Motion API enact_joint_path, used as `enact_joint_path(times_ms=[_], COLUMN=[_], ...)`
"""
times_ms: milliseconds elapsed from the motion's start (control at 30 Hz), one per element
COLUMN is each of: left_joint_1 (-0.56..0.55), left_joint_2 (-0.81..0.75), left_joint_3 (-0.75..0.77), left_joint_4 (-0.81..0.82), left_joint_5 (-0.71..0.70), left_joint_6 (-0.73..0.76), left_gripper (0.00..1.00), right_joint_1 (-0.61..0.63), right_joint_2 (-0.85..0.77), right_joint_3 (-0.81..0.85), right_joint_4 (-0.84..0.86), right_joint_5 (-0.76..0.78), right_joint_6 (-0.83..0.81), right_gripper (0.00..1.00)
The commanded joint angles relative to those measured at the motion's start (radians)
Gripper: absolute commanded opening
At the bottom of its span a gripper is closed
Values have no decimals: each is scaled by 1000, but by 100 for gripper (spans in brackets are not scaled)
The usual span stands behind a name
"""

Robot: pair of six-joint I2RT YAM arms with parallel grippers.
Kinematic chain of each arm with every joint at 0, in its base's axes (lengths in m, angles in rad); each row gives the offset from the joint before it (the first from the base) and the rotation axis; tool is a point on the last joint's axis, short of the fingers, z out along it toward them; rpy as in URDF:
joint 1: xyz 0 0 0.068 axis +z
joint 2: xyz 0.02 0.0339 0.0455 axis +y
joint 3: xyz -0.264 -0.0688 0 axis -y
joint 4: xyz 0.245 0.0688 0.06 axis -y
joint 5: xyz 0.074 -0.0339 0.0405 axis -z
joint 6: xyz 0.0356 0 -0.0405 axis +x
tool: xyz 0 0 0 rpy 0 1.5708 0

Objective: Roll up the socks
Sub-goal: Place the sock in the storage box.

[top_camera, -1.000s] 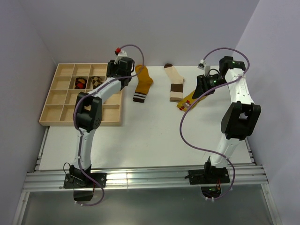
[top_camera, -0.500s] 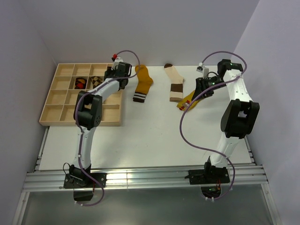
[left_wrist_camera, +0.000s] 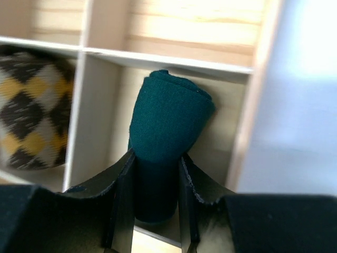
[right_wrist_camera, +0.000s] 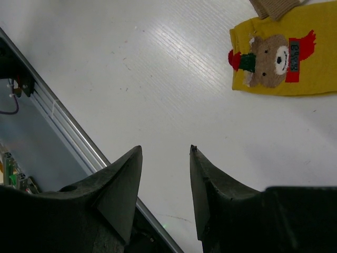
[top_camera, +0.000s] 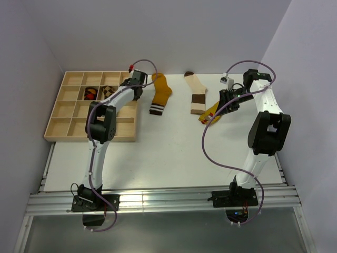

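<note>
1. Pale wooden tray with square compartments (top_camera: pixel 59 128): lies flat at the 10 o'clock part of the white table (top_camera: pixel 168 153).

2. Rolled red-and-yellow sock (top_camera: pixel 90 94): sits in a second-row compartment of the tray. Its pattern is too small to tell.

3. Rolled brown, cream and orange argyle sock (left_wrist_camera: pixel 29 124): sits in the compartment at 3 o'clock of item 2.

4. Rolled teal fabric sock (left_wrist_camera: pixel 171 118): stands on end in the compartment at 3 o'clock of the argyle roll, against the tray's outer wall. Whether its lower end touches the floor of the compartment cannot be told.

5. Left gripper (left_wrist_camera: pixel 154 176): reaches in at the tray's 1 o'clock corner. Its two black fingers (left_wrist_camera: pixel 122 200) are clamped on the lower half of the teal roll, one on each side.

6. Mustard sock with a dark and white striped cuff (top_camera: pixel 160 95): lies flat and unrolled at 12 o'clock on the table, just beside the tray, cuff toward 6 o'clock.

7. Cream sock with brown bands (top_camera: pixel 197 96): lies flat and unrolled at 3 o'clock of the mustard sock, apart from it.

8. Yellow sock with a bear picture and red mark (right_wrist_camera: pixel 279 58): lies flat at 4 o'clock of the cream sock.

9. Right gripper (right_wrist_camera: pixel 166 153): hangs over bare table at 2 o'clock. Its fingers are spread apart with nothing between them. The yellow sock lies at their 1 o'clock in the wrist view, untouched.
</note>
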Motion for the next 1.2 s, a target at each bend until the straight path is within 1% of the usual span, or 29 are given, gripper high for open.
enact_joint_path(times_ms=[0,33,167,367,433,500,600,633,700,733,800,833,933,1033,1167], left_joint_1=[8,16,62,138,149,149,152,154,159,160,160,160,160,160,159], left_joint_2=[25,26,27,48,58,64,55,50,33,15,-14,-48,-94,-106,-134], left_joint_3=[72,80,104,112,115,103,72,49,34,18,-18,-31,-39,3,12], left_joint_4=[-75,-87,-98,-113,-126,-133,-106,-97,-78,-69,-43,-15,-3,-33,-43], left_joint_5=[290,385,569,704,695,668,640,634,623,622,617,610,605,605,605], left_joint_6=[-76,-90,-161,-262,-271,-267,-262,-262,-261,-259,-250,-248,-228,-211,-196], left_gripper=[0,0,0,0,1,3,16,24,28,33,38,41,44,47,49], right_joint_1=[-3,-3,-3,0,2,5,8,8,8,8,8,8,8,9,11], right_joint_2=[-9,-7,-1,2,1,1,4,5,4,1,-2,-2,-6,-1,-1], right_joint_3=[-4,-4,-9,-13,-20,-23,-27,-27,-33,-35,-41,-41,-38,-33,-32], right_joint_4=[21,21,24,31,36,39,45,45,50,51,60,62,68,70,85], right_joint_5=[1,1,5,5,5,5,11,11,14,19,25,28,33,31,31], right_joint_6=[-4,-4,-1,8,12,12,15,15,18,18,22,21,27,33,36], right_gripper=[49,49,48,48,48,48,48,48,48,48,48,48,48,49,50])
